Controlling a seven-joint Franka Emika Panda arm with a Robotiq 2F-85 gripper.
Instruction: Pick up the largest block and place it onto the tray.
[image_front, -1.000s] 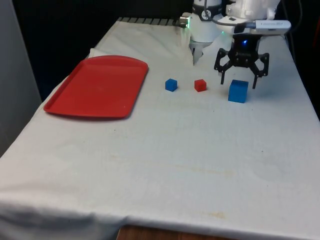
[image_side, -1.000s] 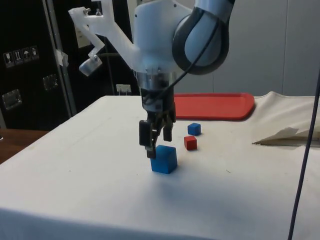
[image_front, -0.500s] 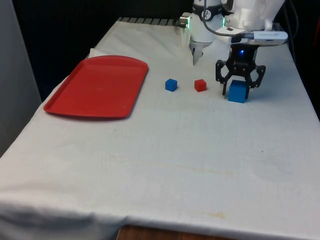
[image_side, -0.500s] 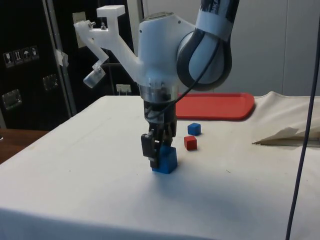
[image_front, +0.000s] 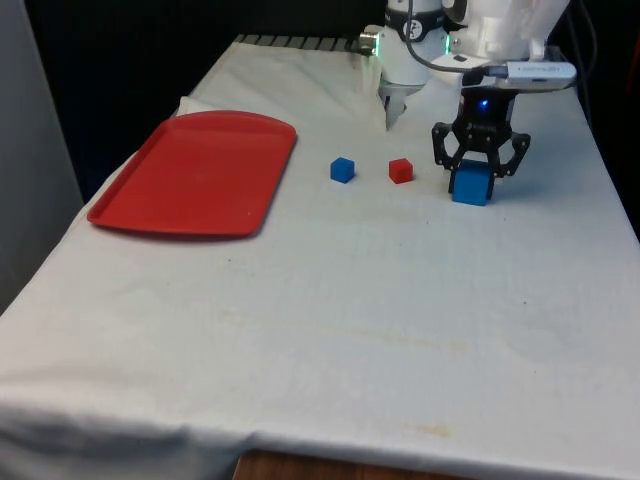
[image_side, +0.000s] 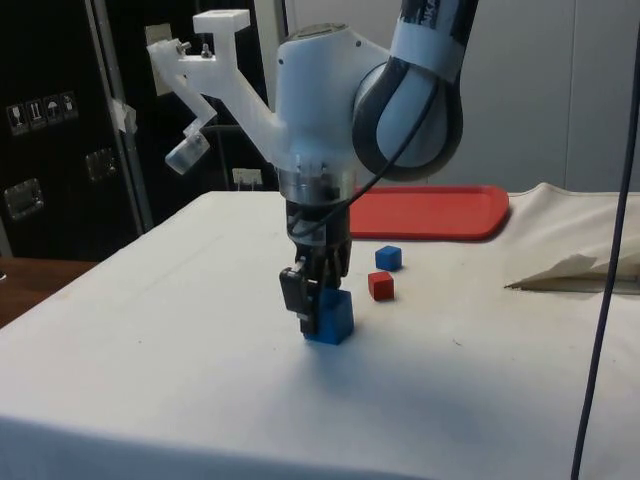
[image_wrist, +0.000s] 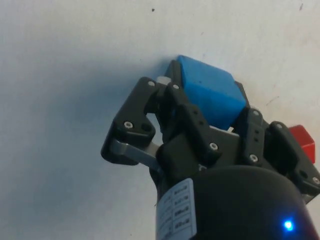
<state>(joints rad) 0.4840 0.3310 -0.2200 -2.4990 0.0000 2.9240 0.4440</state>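
Small red block (image_front: 401, 170) and small blue block (image_front: 343, 169) stand before the tray (image_front: 195, 175).

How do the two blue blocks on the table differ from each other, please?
The large blue block is clearly bigger than the small blue block. The large one sits between the fingers of the claw, which is closed on it; the small one stands free on the cloth. The large one lies towards the front view's right of the red block, the small one towards its left. Both are blue cubes resting on the white cloth.

White arm (image_side: 330, 110) upright, wrist down, pincer (image_front: 471, 178) low at cloth level.
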